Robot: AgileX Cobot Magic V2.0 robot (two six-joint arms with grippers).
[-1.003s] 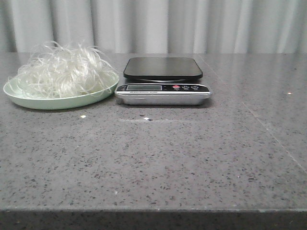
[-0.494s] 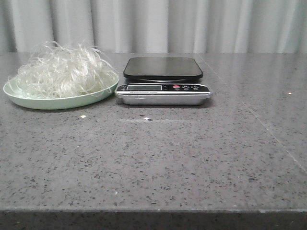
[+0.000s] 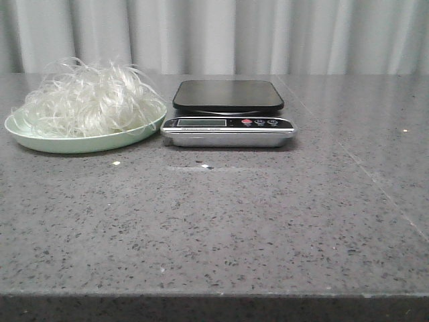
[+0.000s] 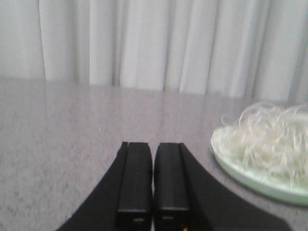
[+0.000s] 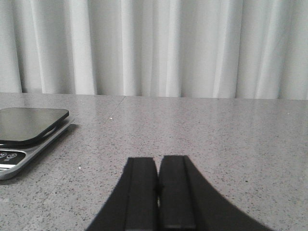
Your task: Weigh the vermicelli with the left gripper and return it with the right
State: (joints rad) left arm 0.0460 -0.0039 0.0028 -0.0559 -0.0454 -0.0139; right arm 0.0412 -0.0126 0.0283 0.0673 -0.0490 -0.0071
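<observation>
A heap of vermicelli (image 3: 86,98) sat piled on a pale green plate (image 3: 87,143) at the far left of the grey speckled worktop (image 3: 221,221), just beside a digital kitchen scale (image 3: 228,114) whose dark weighing platform lay bare; a white curtain (image 3: 221,37) hung behind; neither arm reached into the front view. The left gripper (image 4: 153,179) hovered low over the worktop with its jaws pressed together and holding nothing, the plate of noodles near it and off to one side; the right gripper (image 5: 158,190) likewise waited with jaws closed and empty, the scale near it on the worktop. By the look of things the task had barely begun, with the first step, fetching the noodles for weighing, not yet under way; the next move would call for the left jaws to part, travel over the plate and close on the springy, loose strands, which seemed likely to shed or trail on the way to the scale.
</observation>
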